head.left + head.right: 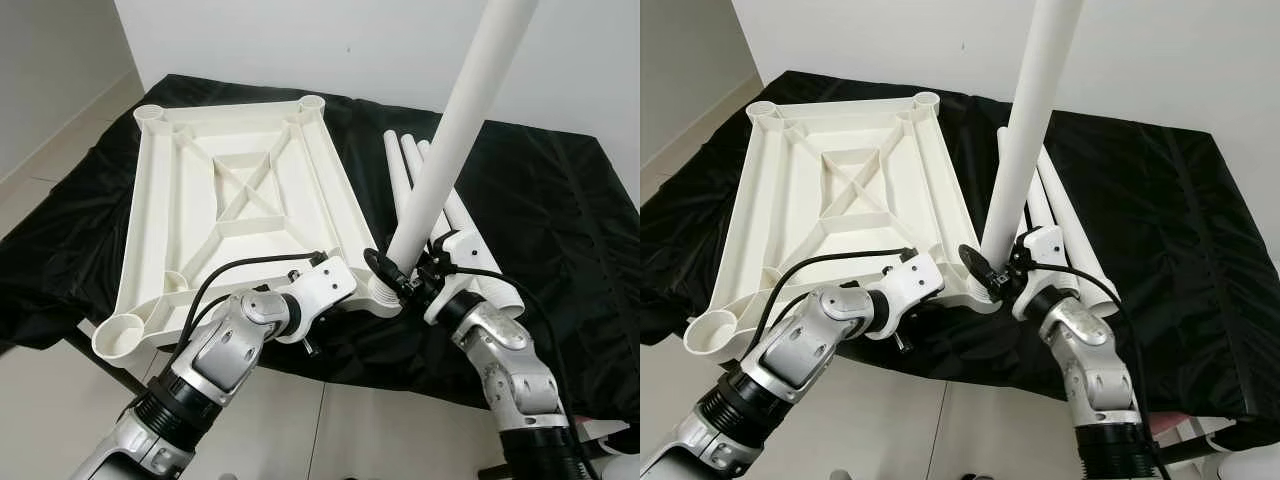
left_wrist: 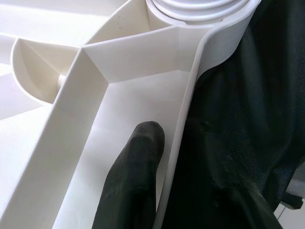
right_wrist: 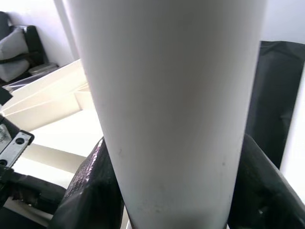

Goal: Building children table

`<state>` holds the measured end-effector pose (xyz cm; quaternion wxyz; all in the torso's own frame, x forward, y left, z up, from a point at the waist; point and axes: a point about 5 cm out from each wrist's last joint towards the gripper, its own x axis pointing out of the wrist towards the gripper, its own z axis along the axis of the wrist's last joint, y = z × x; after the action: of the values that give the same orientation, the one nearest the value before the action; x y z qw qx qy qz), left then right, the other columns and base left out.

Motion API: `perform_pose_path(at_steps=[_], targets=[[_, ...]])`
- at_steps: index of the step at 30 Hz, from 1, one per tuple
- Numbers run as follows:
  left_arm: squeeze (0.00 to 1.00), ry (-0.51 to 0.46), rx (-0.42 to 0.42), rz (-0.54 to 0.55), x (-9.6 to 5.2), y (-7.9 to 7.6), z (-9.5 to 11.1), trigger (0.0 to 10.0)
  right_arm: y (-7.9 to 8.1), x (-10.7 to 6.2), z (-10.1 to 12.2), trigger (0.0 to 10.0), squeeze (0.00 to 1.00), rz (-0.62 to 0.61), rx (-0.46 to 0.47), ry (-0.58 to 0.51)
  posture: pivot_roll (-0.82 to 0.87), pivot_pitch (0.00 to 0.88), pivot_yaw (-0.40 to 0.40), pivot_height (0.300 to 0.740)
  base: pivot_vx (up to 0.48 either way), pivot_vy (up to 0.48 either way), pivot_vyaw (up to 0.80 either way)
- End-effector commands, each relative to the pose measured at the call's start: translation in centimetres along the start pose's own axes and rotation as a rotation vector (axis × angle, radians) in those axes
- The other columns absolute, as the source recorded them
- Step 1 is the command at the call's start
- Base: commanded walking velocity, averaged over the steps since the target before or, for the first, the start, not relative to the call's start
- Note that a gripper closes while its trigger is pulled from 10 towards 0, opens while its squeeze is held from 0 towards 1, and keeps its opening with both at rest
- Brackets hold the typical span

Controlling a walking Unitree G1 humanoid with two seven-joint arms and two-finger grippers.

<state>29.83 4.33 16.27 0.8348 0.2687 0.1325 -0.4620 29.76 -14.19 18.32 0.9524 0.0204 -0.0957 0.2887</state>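
An upturned white children's tabletop (image 1: pixel 240 200) lay on a black cloth (image 1: pixel 560 210), its ribbed underside and corner sockets facing up. The right gripper (image 1: pixel 400 272) had its two black fingers closed around the base of a white table leg (image 1: pixel 455 130), which stood tilted over the tabletop's near right corner socket (image 1: pixel 385 295). The left gripper (image 2: pixel 176 181) pinched the tabletop's near edge beside that socket, one finger (image 2: pixel 136 176) inside the rim and one outside. Spare legs (image 1: pixel 405 175) rested on the cloth just right of the tabletop.
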Motion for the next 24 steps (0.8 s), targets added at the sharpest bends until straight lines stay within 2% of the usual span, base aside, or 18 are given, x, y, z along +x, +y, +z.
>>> perform_pose_path(at_steps=[1, 13, 14, 24], targets=[[0.0, 0.013, -0.019, -0.036, 0.2, -0.8, -0.5, 10.0, 0.8, 0.4, 1.1, 10.0, 0.0, -0.008, 0.018, -0.063, -0.1, 0.142, 0.017, 0.74, 0.0, 0.0, 0.0], [0.0, 0.016, -0.018, -0.037, 0.2, -0.7, -0.5, 10.0, 2.6, 0.7, 1.2, 10.0, 0.0, -0.084, 0.014, -0.083, -0.1, 0.145, 0.018, 0.74, 0.0, 0.0, 0.0], [0.0, 0.016, -0.019, -0.035, 0.2, -0.7, -0.5, 10.0, 3.0, 0.8, 1.2, 10.0, 0.0, -0.14, -0.007, -0.086, -0.1, 0.145, 0.015, 0.74, 0.0, 0.0, 0.0], [0.0, 0.016, -0.021, -0.034, 0.2, -0.7, -0.5, 10.0, 4.1, 0.8, 0.8, 10.0, 0.0, -0.255, -0.023, -0.076, -0.09, 0.145, 0.014, 0.74, 0.0, 0.0, 0.0]])
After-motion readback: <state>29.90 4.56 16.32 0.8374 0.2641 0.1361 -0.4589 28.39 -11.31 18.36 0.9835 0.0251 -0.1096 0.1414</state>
